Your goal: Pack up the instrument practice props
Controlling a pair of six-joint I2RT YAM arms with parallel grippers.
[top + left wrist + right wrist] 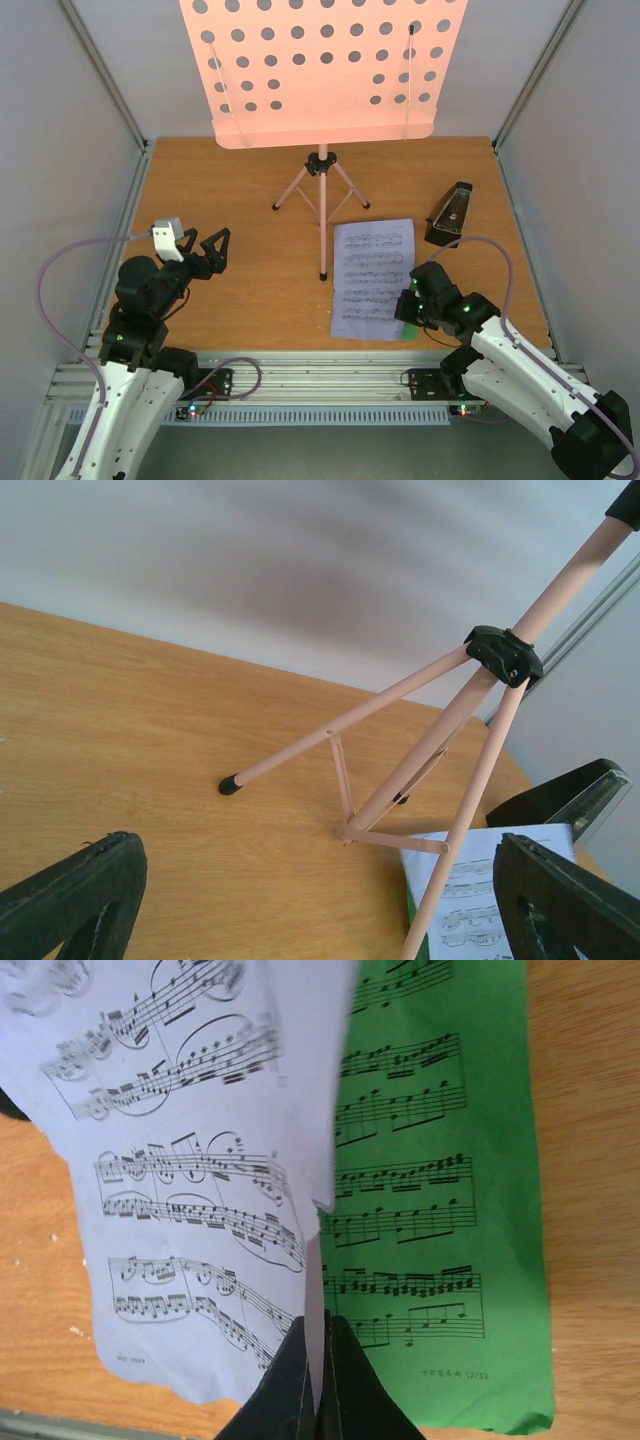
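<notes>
Top external view shows the table [230, 190] carrying the pink music stand [322, 70] at upper centre. Lower right of centre, the white sheet [372, 275] is pinched by the clenched right gripper [318, 1380] above the green sheet [440, 1190]. The left gripper [205, 252], lower left, gapes released. The metronome [450, 212] stands at right.

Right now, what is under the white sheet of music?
A green sheet of printed music. The right end effector pinches the white sheet at its edge; the green one's left part is hidden beneath it.
</notes>
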